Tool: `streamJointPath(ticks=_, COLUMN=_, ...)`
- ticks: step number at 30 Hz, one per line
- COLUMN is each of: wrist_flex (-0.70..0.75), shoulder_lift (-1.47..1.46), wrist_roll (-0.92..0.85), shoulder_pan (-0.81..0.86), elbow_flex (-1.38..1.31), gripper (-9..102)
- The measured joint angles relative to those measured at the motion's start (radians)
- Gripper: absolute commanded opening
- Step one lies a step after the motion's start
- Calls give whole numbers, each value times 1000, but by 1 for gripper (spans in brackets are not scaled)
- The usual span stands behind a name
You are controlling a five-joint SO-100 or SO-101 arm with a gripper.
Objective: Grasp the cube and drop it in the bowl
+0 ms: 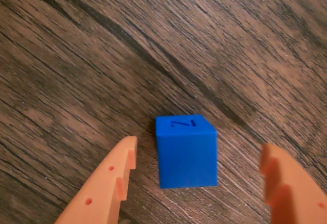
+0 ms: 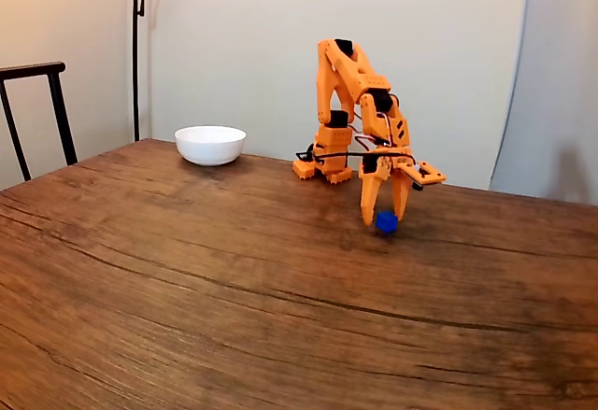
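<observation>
Wrist view is showing one blue cube (image 1: 186, 151) sitting on the dark wood-grain desk (image 1: 102, 55), with a dark mark on its top face that is reading like the digit 2, possibly seen upside down; no other writing is visible. The cube is lying between the two orange fingers (image 1: 110, 183) of the gripper (image 1: 199, 155), whose jaws are standing open with a clear gap on each side of the cube, so nothing is being gripped. In the fixed view the same cube (image 2: 387, 221) is resting on the desk (image 2: 234, 289) right under the gripper (image 2: 385, 214), at the end of the single orange arm (image 2: 360, 102) that is bending down over it. One white bowl (image 2: 210, 145) is standing well apart from the cube, toward the left and farther back in that view, near the desk's rear edge. A dark chair (image 2: 37, 111) is showing at the left edge.
</observation>
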Motion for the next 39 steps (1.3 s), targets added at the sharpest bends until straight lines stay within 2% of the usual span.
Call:
streamJointPath(ticks=17, wrist_flex=0, shoulder_lift=-3, wrist_roll=0, shoulder_pan=0, elbow_flex=5, gripper=30)
streamJointPath(ticks=25, wrist_flex=0, shoulder_lift=-3, wrist_roll=3, shoulder_pan=0, elbow_flex=5, gripper=15)
streamJointPath(ticks=39, wrist_flex=0, shoulder_lift=-3, wrist_roll=2, shoulder_pan=2, elbow_flex=21, gripper=14)
